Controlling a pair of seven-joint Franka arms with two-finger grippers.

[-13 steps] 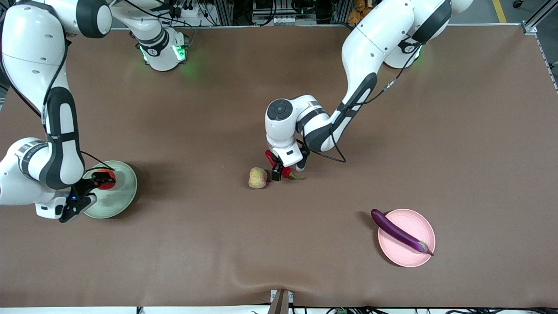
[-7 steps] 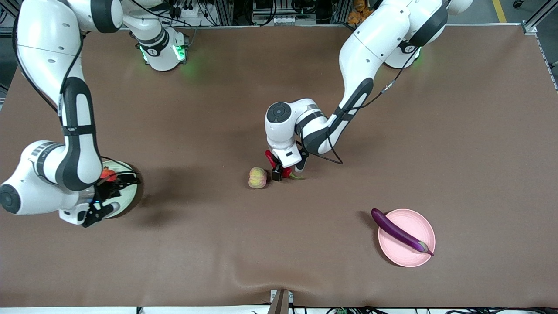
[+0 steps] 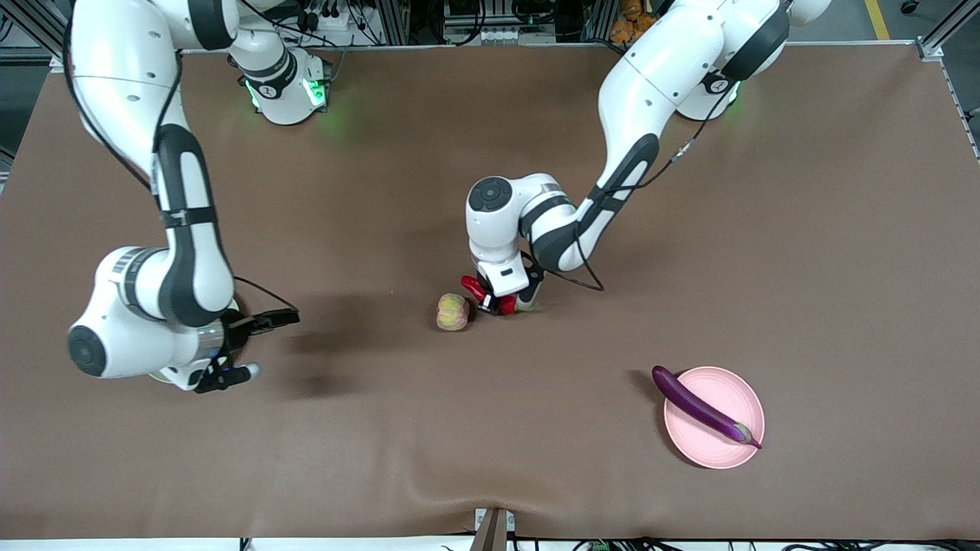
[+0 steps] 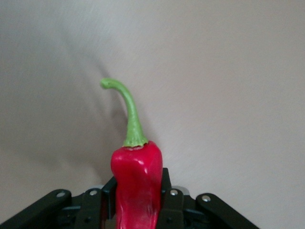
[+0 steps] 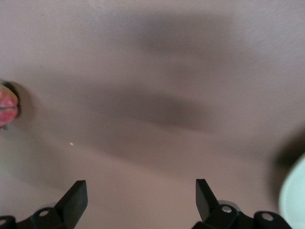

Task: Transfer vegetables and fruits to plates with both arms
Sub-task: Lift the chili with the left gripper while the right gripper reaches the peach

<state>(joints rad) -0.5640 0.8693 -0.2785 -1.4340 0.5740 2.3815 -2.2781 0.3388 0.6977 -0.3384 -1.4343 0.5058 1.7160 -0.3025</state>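
Note:
My left gripper is shut on the red chili pepper low at the middle of the table. In the left wrist view the chili sits between the fingers with its green stem pointing away. The pale yellow-pink peach lies right beside it, toward the right arm's end. My right gripper is open and empty over bare table beside the pale green plate. In the front view the right arm hides that plate and the pomegranate. The purple eggplant lies across the pink plate.
The brown table cover has a raised wrinkle at its edge nearest the front camera. A pink-red round thing is cut off at the edge of the right wrist view; I cannot tell which it is.
My right gripper let go of the pomegranate on the green plate and moved off toward the table's middle, now covering the plate. My left gripper shut on the chili, which shifted slightly.

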